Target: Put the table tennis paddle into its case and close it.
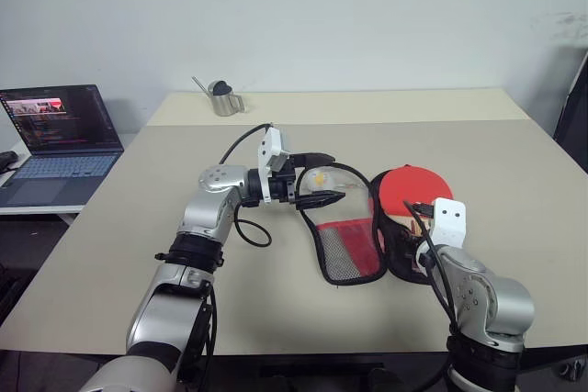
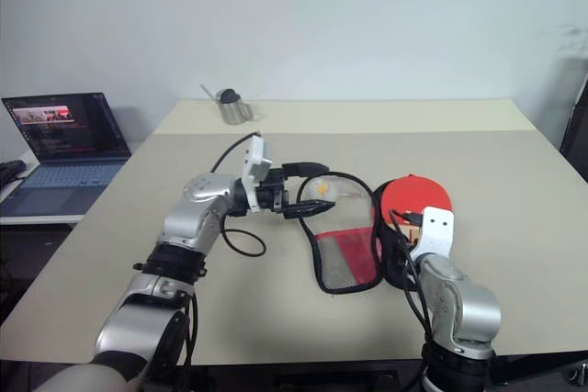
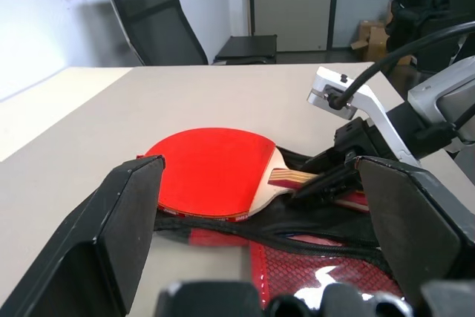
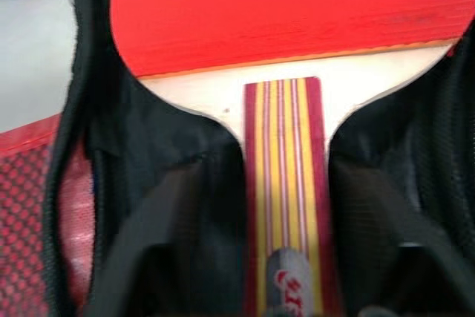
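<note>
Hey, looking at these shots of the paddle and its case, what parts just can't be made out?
- table tennis paddle: the handle's end, head views, hidden behind the right gripper.
- case: its zip, too small in head views; cut off at the edge in the left wrist view.
- right gripper's fingers: dark and blurred against the black lining, right wrist view.
- laptop: screen text too small.

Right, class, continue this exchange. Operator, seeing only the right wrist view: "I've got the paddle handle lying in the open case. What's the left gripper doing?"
Observer: The left gripper is open, level over the case's mesh flap.
Operator: Is that flap covering the paddle?
Observer: No, it lies open on the table, left of the table tennis paddle.
Operator: Anything else there?
Observer: A small metal watering can at the far side.
</note>
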{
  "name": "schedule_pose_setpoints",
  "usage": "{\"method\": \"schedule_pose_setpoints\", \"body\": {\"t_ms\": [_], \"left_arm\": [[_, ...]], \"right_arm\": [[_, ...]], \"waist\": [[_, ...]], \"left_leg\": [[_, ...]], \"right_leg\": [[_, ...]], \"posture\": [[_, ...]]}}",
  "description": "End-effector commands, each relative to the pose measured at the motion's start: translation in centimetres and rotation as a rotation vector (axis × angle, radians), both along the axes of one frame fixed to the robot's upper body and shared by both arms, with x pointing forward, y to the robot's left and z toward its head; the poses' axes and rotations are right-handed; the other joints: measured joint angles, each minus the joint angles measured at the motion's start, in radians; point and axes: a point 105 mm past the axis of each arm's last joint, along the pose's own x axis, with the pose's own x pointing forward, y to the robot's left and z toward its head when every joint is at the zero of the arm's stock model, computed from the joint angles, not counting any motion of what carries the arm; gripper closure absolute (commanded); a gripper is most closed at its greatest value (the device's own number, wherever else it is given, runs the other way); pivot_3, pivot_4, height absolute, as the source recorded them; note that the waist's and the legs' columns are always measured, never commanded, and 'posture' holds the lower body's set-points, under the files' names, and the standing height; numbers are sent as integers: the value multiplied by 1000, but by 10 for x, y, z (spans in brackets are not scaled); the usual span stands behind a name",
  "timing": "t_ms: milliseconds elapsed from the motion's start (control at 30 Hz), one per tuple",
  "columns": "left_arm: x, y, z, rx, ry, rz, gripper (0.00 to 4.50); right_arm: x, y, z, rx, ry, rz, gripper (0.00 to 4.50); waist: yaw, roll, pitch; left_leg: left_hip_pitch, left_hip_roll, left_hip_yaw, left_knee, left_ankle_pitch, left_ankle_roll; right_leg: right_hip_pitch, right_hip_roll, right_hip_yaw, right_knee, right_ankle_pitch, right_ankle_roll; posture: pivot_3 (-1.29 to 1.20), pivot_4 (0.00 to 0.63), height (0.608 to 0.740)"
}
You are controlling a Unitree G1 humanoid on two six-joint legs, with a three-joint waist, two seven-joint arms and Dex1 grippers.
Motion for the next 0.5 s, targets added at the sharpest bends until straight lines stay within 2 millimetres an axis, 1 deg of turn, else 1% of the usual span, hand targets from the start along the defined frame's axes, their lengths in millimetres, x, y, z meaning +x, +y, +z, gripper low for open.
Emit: {"method": "schedule_pose_setpoints", "body": {"t_ms": [33, 67, 200, 233, 333, 433, 500], "left_arm": [[1, 5, 13, -16, -49, 14, 0], [2, 7, 12, -15, -48, 20, 0], [9, 17, 10, -15, -46, 78, 0], [11, 20, 9, -13, -46, 96, 0], [20, 31, 1, -3, -37, 168, 0], [28, 39, -7, 3, -28, 230, 0], [33, 44, -13, 14, -29, 275, 0]], "right_arm": [[-4, 1, 30, -21, -107, -2, 376], [-6, 2, 36, -28, -126, 6, 41], [-17, 6, 67, -96, -230, 89, 41], [-19, 9, 75, -90, -267, 125, 41], [-28, 20, 99, -99, -361, 295, 41], [-36, 24, 112, -143, -406, 457, 41], [-43, 22, 117, -181, -411, 558, 41]], "waist": [[0, 0, 0], [0, 0, 0], [0, 0, 0], [0, 0, 0], [0, 0, 0], [1, 0, 0], [3, 0, 0]], "left_leg": [[0, 0, 0, 0, 0, 0], [0, 0, 0, 0, 0, 0], [0, 0, 0, 0, 0, 0], [0, 0, 0, 0, 0, 0], [0, 0, 0, 0, 0, 0], [0, 1, -1, 0, 0, 0], [0, 0, -1, 0, 0, 0]], "right_leg": [[0, 0, 0, 0, 0, 0], [0, 0, 0, 0, 0, 0], [0, 0, 0, 0, 0, 0], [0, 0, 0, 0, 0, 0], [0, 0, 0, 0, 0, 0], [0, 0, -1, 0, 0, 0], [1, 0, -1, -1, 0, 0]], "posture": [[0, 150, 740], [0, 150, 740], [0, 150, 740], [0, 150, 740], [0, 150, 740], [0, 150, 740], [0, 150, 740]]}}
